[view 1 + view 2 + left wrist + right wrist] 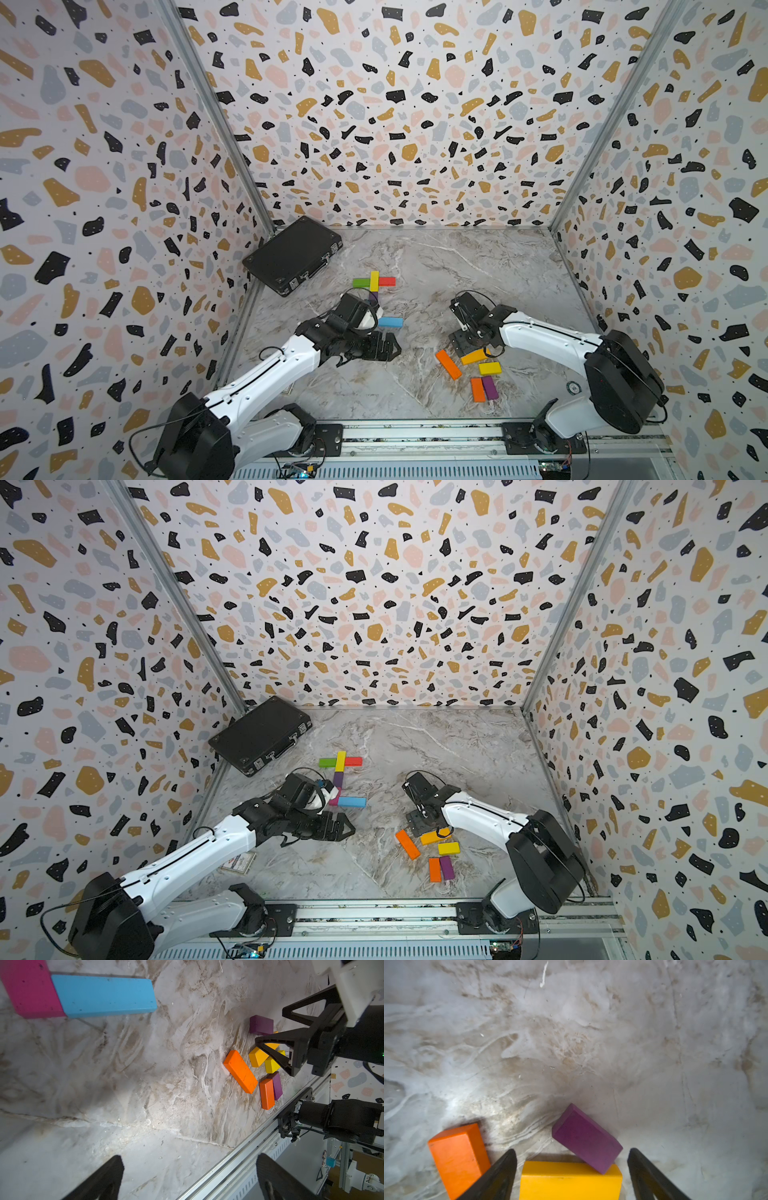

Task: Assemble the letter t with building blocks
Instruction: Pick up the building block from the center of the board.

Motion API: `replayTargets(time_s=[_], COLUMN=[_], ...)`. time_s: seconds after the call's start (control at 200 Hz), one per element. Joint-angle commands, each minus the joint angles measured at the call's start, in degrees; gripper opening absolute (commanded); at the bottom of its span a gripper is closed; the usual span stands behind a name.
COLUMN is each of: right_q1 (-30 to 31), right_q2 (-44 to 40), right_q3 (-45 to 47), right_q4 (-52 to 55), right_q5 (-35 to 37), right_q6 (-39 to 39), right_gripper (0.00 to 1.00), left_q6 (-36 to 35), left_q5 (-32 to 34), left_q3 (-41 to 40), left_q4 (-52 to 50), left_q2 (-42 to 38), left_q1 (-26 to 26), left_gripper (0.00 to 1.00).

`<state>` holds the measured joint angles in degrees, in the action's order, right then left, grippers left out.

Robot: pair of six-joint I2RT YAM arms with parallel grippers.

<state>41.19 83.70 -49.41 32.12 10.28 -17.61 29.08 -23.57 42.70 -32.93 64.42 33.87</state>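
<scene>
— Right pincer point(467, 347): how does it stand?
— Wide open, pointing down at the loose pile on the front right of the marble table point(478, 266). In the right wrist view its fingers point(502, 1172) straddle an amber block point(571, 1180) without closing on it.
— Anything on that amber block?
— A purple block point(586, 1138) lies tilted, one corner over the amber block's edge. Close beside one finger is the end of a long orange block point(458, 1157).
— And the rest of the pile?
— In both top views a yellow block point(490, 368) sits just beside the amber one. Nearer the robot, a short orange block point(477, 390) and a second purple block point(490, 387) lie side by side, touching.
— The left pincer point(386, 347)?
— Wide open too, gripping nothing, over bare table between the pile and the letter.
— Where is the letter?
— Mid-table, towards the left. A green block point(360, 283) and a red block point(387, 281) lie either side of a yellow bar point(374, 281), forming the cross stroke. A dark purple piece point(373, 297) carries the stem on towards the robot. The left wrist view shows a pink block point(31, 989) next, with a blue block point(104, 995) touching it and running off sideways.
— Anything else?
— A closed black case point(291, 255) in the back left corner.
</scene>
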Motion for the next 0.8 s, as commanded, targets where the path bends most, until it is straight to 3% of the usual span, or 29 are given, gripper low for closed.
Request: replayTargets(time_s=[0.0, 0.125, 0.27, 0.481, 0.791], right_q1=[-0.14, -0.14, 2.05, 7.42, 9.53], right_q2=[-2.25, -2.18, -3.59, -5.21, 0.05], right_q3=[-0.95, -1.73, 0.30, 2.38, 2.87], right_q4=[2.29, 2.31, -0.82, -3.18, -5.66], right_q5=[-1.03, -2.30, -9.80, -10.37, -12.44], right_q6=[-0.96, -0.83, -1.50, -2.30, -2.03], right_gripper=[0.88, 0.87, 0.86, 0.83, 0.70], left_q6=[-1.39, -1.29, -1.22, -2.37, 2.17], left_q5=[0.19, 1.72, 3.55, -3.23, -10.33], left_q3=[1.41, 2.24, 2.73, 2.08, -0.29], left_q4=[-0.07, -1.65, -4.46, -9.04, -4.55], left_q2=[-0.63, -1.14, -2.26, -4.56, -4.90], left_q1=[0.23, 0.10, -0.85, -7.33, -7.85], left_gripper=[1.00, 1.00, 1.00, 1.00, 1.00])
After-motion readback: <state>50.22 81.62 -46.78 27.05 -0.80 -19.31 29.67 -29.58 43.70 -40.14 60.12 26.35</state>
